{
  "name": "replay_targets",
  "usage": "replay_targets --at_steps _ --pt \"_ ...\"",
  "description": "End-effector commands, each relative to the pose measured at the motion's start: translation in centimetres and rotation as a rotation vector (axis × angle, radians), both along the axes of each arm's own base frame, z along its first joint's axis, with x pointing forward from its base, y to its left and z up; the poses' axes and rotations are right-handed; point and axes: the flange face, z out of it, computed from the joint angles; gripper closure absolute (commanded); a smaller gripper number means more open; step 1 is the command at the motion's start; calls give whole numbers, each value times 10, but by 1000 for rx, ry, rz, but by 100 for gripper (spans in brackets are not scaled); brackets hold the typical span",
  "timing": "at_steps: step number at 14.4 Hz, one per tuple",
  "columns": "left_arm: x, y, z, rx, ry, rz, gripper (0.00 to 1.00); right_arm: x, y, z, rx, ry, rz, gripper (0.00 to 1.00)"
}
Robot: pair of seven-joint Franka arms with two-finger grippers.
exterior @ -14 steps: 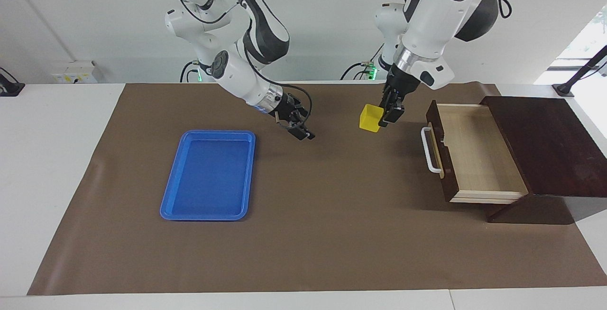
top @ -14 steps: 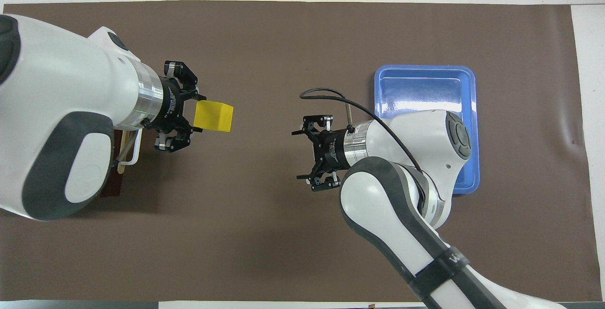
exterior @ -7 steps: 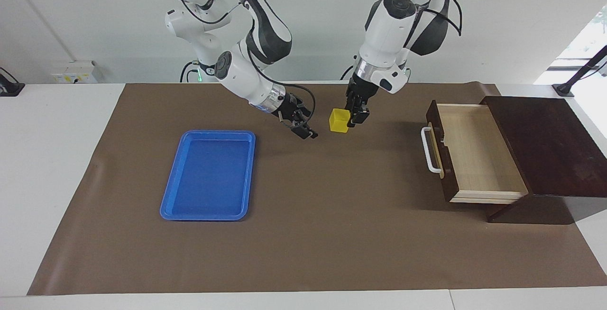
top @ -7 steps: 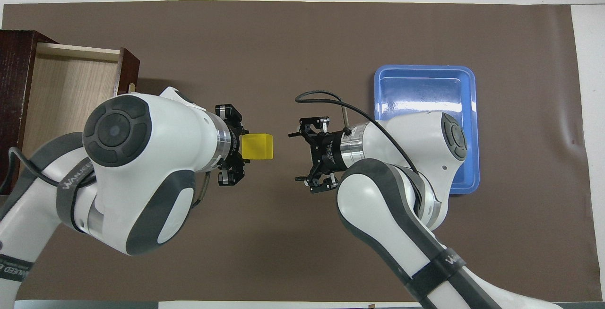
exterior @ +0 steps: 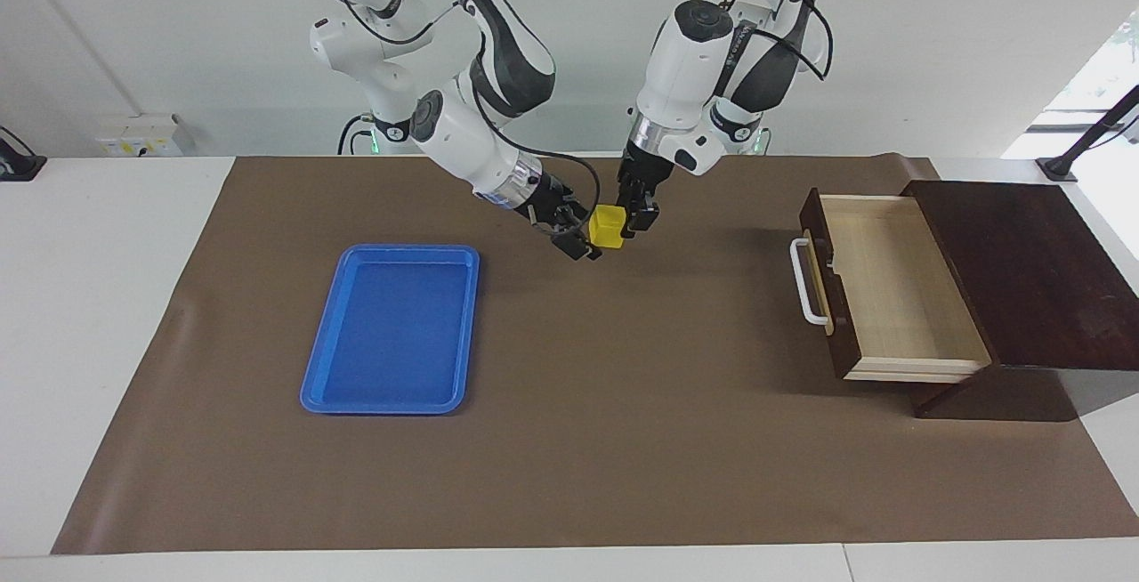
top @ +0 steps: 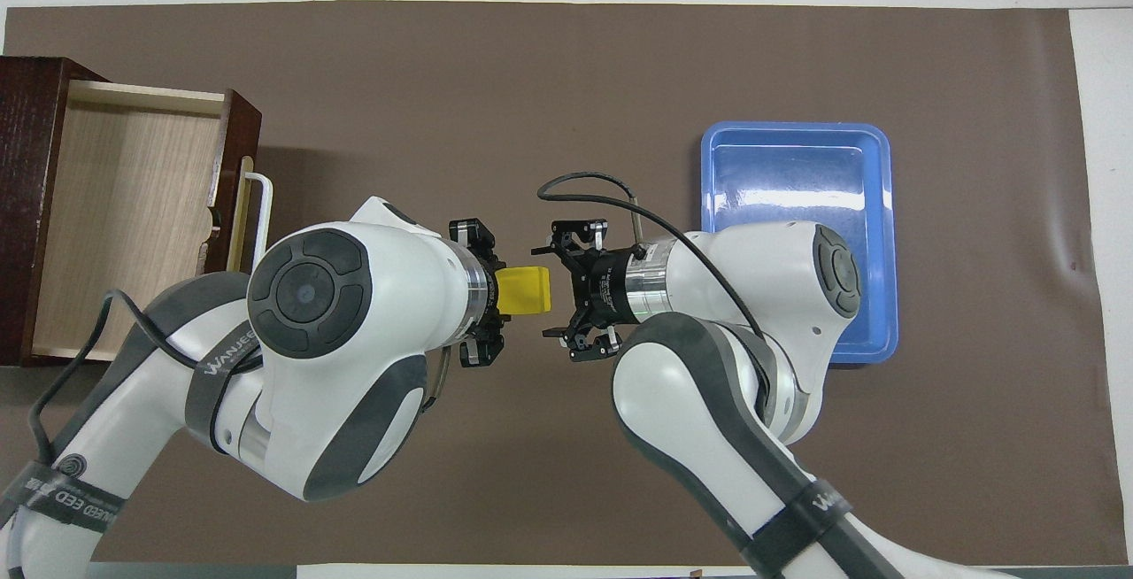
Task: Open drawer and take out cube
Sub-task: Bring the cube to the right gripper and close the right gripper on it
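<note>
The yellow cube (exterior: 608, 228) is up in the air over the middle of the brown mat, held by my left gripper (exterior: 628, 222), which is shut on it. In the overhead view the cube (top: 525, 289) sticks out of the left gripper (top: 503, 290) toward my right gripper (top: 547, 292). The right gripper (exterior: 578, 236) is open, its fingers at the cube's free end; I cannot tell whether they touch it. The dark brown drawer (exterior: 899, 288) stands pulled open at the left arm's end of the table, its pale inside (top: 124, 216) empty and its white handle (exterior: 805, 284) free.
A blue tray (exterior: 391, 328) lies empty on the mat toward the right arm's end of the table; it also shows in the overhead view (top: 797, 172). The brown mat (exterior: 623, 440) covers most of the white table.
My left gripper has carried the cube away from the drawer to the middle of the mat, up to the right gripper. The right gripper has shifted slightly toward it and stayed open.
</note>
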Motion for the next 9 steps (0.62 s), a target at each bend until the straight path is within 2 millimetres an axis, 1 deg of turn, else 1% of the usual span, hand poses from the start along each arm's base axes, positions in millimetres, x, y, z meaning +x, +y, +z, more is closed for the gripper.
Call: replay_targets --at_steps 1,7,8,9 --pt "-9 -8 -4 3 -17 2 100 -6 4 -3 12 5 -34 0" --pt "-9 -7 -5 5 -19 -4 100 -4 3 -2 11 2 -47 0" --pt "-9 -7 -6 6 -18 -4 100 -4 3 -2 13 4 -49 16" --pt "-8 -5 -5 6 -20 -2 100 -4 3 -2 13 5 -51 44"
